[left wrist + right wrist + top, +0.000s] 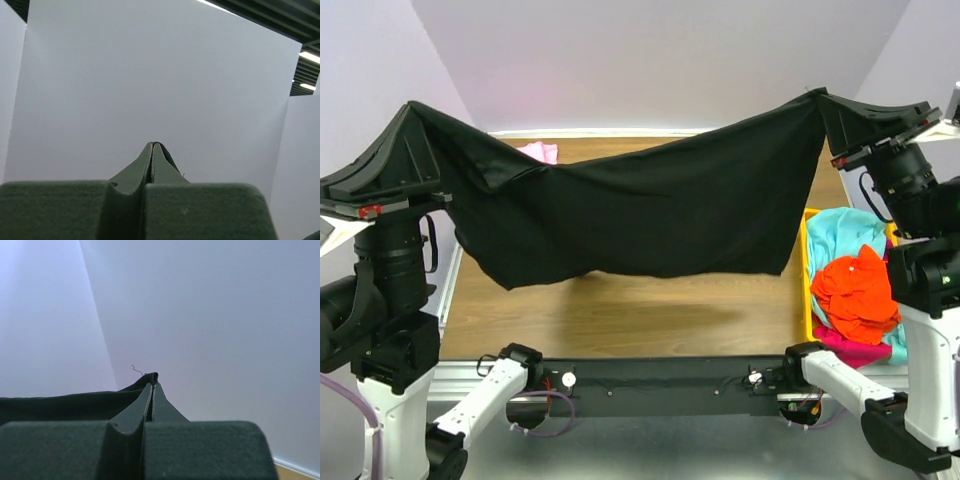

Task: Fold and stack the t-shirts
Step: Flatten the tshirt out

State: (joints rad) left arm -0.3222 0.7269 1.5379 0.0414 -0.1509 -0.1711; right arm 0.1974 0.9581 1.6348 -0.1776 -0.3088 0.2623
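Observation:
A black t-shirt (640, 215) hangs spread in the air above the wooden table, stretched between both arms. My left gripper (412, 106) is shut on its left corner, raised high; in the left wrist view the jaws (152, 145) pinch a sliver of black cloth. My right gripper (818, 97) is shut on its right corner; the right wrist view shows the cloth (75, 405) trailing left from the closed tips (152, 377). A pink t-shirt (540, 152) lies at the table's far side, mostly hidden behind the black one.
A yellow bin (807, 270) at the right holds teal (840, 232), orange (858, 290) and magenta (855, 350) shirts. The wooden table (650, 310) lies below the hanging shirt. White walls enclose the back and sides.

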